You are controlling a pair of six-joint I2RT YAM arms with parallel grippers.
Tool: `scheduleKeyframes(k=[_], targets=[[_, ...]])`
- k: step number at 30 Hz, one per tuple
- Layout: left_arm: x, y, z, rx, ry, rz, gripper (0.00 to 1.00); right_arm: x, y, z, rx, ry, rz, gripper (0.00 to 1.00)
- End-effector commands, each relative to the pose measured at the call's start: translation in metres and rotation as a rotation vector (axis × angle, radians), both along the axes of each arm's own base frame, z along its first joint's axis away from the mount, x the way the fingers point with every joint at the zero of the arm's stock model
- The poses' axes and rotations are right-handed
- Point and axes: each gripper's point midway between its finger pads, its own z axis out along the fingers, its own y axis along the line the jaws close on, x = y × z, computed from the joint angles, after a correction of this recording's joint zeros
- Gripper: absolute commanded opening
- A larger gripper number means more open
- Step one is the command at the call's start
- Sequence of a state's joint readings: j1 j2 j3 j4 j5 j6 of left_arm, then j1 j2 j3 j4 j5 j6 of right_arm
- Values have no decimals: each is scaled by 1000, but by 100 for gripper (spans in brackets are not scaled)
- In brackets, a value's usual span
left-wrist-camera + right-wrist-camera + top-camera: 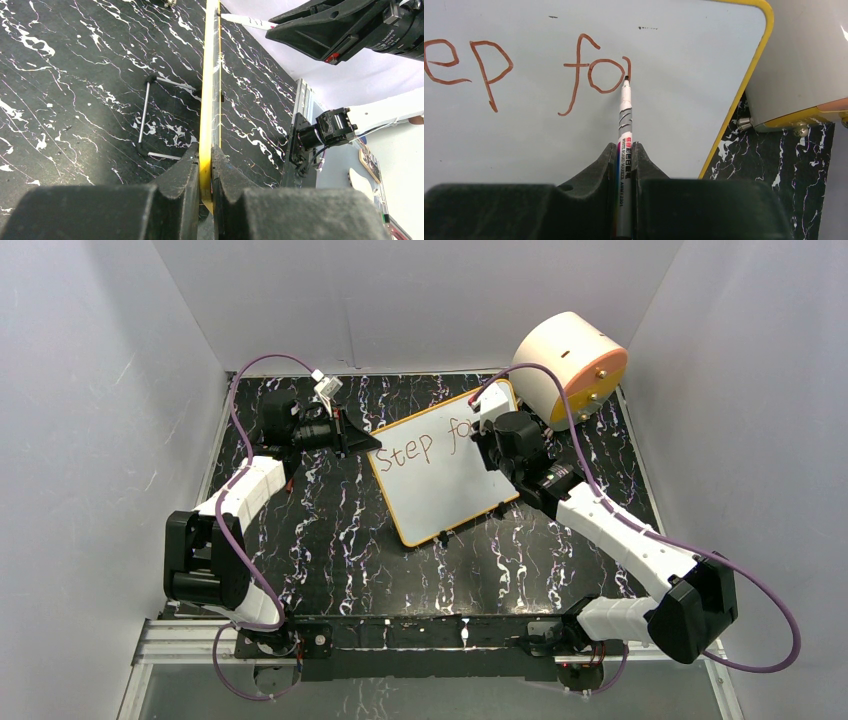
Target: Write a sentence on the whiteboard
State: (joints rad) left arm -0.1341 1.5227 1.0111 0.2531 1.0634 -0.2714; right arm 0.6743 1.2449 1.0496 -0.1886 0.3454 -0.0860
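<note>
The whiteboard (440,485) with a thin orange-yellow frame lies tilted on the black marbled table. It shows edge-on in the left wrist view (210,75). My left gripper (206,170) is shut on its yellow left edge, also seen from above (372,443). My right gripper (625,155) is shut on a white board marker (625,130). The marker's tip touches the board at a short stroke after "fo". The sentence (524,70) in reddish-brown reads "Step fo" plus that stroke; from above it shows on the board's upper part (420,447).
A round peach-and-orange drum (570,365) stands at the back right, close to the board's top right corner, and shows in the right wrist view (804,65). A metal wire stand (150,117) props the board up from behind. Grey walls enclose the table.
</note>
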Motion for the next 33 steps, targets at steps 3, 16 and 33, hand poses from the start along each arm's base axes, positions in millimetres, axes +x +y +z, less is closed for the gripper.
scheduleKeyframes(k=[3,16,33], targets=[[-12,-2,-60,101,165,16,0,17,4,30,45,-102,-20,0],[-12,-2,-60,101,165,16,0,26,4,41,54,-136,-33,0],[-11,0,-60,110,163,27,0,26,-5,37,47,-121,-56,0]])
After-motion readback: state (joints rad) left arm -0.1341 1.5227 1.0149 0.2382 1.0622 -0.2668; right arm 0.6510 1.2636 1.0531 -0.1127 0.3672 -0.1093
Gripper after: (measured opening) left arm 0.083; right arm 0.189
